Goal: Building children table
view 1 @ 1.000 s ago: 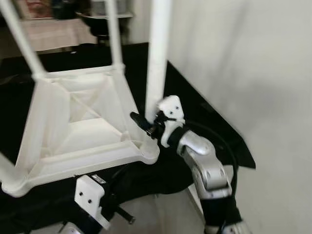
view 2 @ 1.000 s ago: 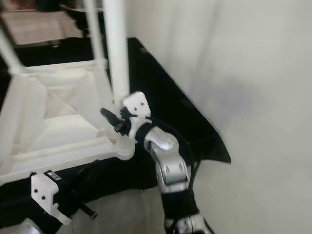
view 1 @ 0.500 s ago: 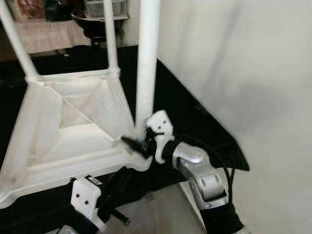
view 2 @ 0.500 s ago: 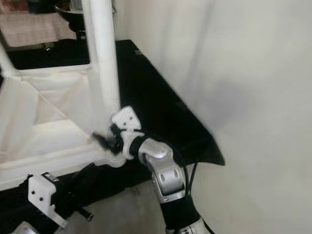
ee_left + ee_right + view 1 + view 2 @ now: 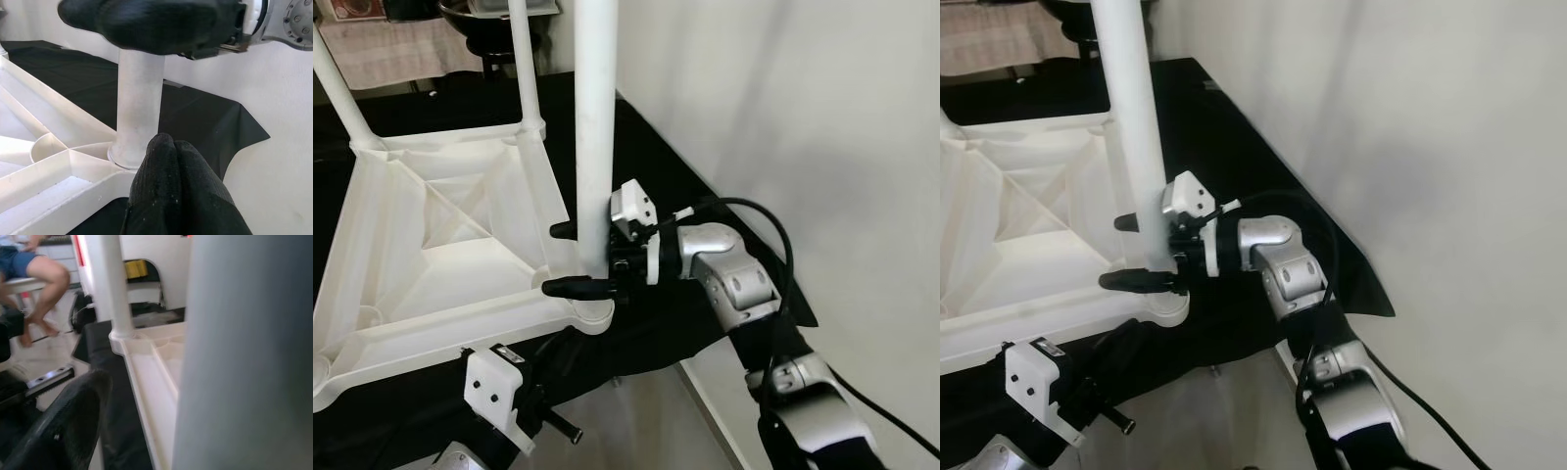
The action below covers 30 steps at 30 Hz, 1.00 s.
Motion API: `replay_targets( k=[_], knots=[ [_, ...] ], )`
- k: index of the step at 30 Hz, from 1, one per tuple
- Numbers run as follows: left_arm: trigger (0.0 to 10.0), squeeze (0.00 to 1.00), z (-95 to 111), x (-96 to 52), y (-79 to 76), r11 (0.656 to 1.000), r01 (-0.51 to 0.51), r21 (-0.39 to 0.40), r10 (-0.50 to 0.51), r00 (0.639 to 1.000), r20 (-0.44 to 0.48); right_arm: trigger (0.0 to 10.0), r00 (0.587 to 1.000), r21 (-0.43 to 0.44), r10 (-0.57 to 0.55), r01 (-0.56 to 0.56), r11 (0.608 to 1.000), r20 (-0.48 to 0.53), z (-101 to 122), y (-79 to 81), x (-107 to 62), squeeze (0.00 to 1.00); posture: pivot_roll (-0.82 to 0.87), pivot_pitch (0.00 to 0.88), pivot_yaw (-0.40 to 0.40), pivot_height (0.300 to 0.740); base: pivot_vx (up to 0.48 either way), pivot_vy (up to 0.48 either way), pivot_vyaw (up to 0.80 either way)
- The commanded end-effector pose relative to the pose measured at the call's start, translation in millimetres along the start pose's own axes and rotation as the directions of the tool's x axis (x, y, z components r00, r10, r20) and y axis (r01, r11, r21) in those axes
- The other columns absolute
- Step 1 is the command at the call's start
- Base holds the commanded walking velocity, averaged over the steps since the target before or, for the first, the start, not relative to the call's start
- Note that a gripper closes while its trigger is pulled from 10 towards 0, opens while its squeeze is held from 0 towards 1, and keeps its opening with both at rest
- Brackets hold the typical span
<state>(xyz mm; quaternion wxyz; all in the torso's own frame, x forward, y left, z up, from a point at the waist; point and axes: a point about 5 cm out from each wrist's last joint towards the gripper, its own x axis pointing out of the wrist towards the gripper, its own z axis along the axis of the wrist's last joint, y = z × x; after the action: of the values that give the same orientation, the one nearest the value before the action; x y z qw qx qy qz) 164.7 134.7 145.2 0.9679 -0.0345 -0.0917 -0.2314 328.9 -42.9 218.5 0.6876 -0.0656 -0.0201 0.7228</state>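
Table (image 5: 440, 264): white plastic, upside down on a black cloth (image 5: 705, 206) beside a white wall (image 5: 822, 127), ribbed underside showing, round legs standing up from the corners. Near corner leg (image 5: 592, 147): likely light, stiff and smooth, so slippery; best held low, close to its socket. Right gripper (image 5: 579, 257): fingers apart, one each side of that leg's base; left gripper (image 5: 171, 191): fingers together, just below the table's near corner.

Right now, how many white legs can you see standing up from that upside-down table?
3. One at the near corner, between the right gripper's open jaws; one at the far right corner; one at the far left. A fourth may be hidden.
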Motion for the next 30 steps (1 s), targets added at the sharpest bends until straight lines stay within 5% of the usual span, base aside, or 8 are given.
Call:
replay_targets(
  k=[1,16,23,24,25,27,29,30],
  knots=[
    [10.0,0.0,1.3,-0.7,-3.7,1.0,0.0,-0.007,0.0,1.0,0.007,1.3,0.998,0.0,0.062,-0.062,0.998,0.005,2.3,-0.5,5.6,0.0,-0.08,0.129,-0.098,0.74,0.0,0.0,0.0],
    [10.0,0.0,1.3,-2.7,-4.9,1.0,-0.002,-0.01,0.002,1.0,0.004,0.0,0.995,-0.006,0.094,-0.094,0.996,0.024,-0.5,-10.0,-5.8,0.0,-0.09,0.127,-0.09,0.74,0.0,0.0,0.0],
    [10.0,0.0,0.8,-3.2,-3.9,1.0,-0.004,-0.009,0.004,1.0,0.004,0.0,0.996,-0.015,-0.091,0.091,0.996,0.026,-6.9,-5.3,-23.4,0.0,-0.09,0.126,-0.103,0.74,0.0,0.0,0.0],
    [10.0,0.0,0.8,-3.6,-3.0,1.0,-0.005,-0.008,0.005,1.0,0.003,0.0,0.937,0.002,-0.348,0.348,0.937,-0.001,-17.8,-6.2,-23.1,0.0,-0.1,0.127,-0.108,0.74,0.0,0.0,0.0],
    [10.0,0.0,1.5,-3.9,-1.2,1.0,-0.006,-0.006,0.006,1.0,0.004,0.0,0.749,-0.075,-0.656,0.652,0.754,-0.095,-33.9,-0.6,-29.9,0.0,-0.11,0.135,-0.092,0.74,0.0,0.0,0.0],
    [10.0,0.0,1.5,-3.9,-1.2,1.0,-0.006,-0.006,0.006,1.0,0.004,0.0,0.749,-0.075,-0.656,0.652,0.754,-0.095,-33.9,-0.6,-29.9,0.0,-0.11,0.135,-0.092,0.74,0.0,0.0,0.0],
    [10.0,0.0,1.7,-3.6,1.2,1.0,-0.007,-0.004,0.007,1.0,0.004,0.0,0.595,-0.133,-0.798,0.787,0.603,-0.098,-42.3,27.0,-22.2,0.0,-0.12,0.133,-0.078,0.74,0.0,0.0,0.0],
    [10.0,0.0,1.1,-3.3,2.3,1.0,-0.004,-0.004,0.004,1.0,0.001,0.0,0.602,-0.127,-0.793,0.783,0.609,-0.092,-42.1,31.7,-16.1,0.0,-0.12,0.125,-0.072,0.74,0.0,0.0,0.0]
  ],
)
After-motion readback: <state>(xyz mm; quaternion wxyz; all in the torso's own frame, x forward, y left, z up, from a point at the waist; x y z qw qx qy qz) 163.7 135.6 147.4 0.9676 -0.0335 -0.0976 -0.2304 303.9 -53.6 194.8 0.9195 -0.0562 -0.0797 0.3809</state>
